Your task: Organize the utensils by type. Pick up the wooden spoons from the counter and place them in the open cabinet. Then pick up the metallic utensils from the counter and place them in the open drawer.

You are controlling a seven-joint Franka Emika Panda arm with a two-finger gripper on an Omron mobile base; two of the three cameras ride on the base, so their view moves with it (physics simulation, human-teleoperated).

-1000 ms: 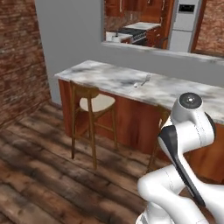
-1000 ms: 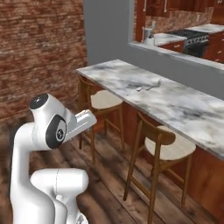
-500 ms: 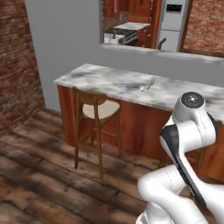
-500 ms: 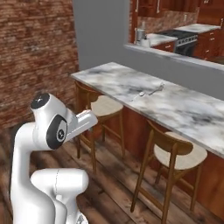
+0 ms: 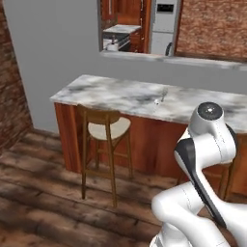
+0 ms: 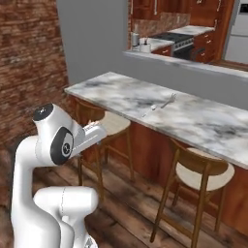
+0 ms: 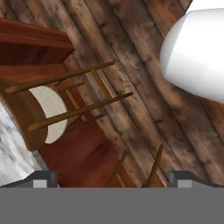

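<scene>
Stool [image 7: 43,111] seat shows from the hand, counter [image 5: 120,94] elsewhere.

I am looking at a home kitchen with a breakfast bar. A long marble-topped counter [image 5: 120,96] on a reddish wood base is running across in front of me, with wooden stools [image 5: 103,137] tucked under it, one more [image 6: 198,179] on the right. Behind it a grey wall is opening in a pass-through onto wooden cabinets [image 6: 145,9], a stove [image 6: 174,38] and a pale refrigerator [image 5: 164,26]. Brick walls [image 6: 29,68] are flanking the room, and dark wood planks [image 7: 131,65] are covering the floor.
</scene>
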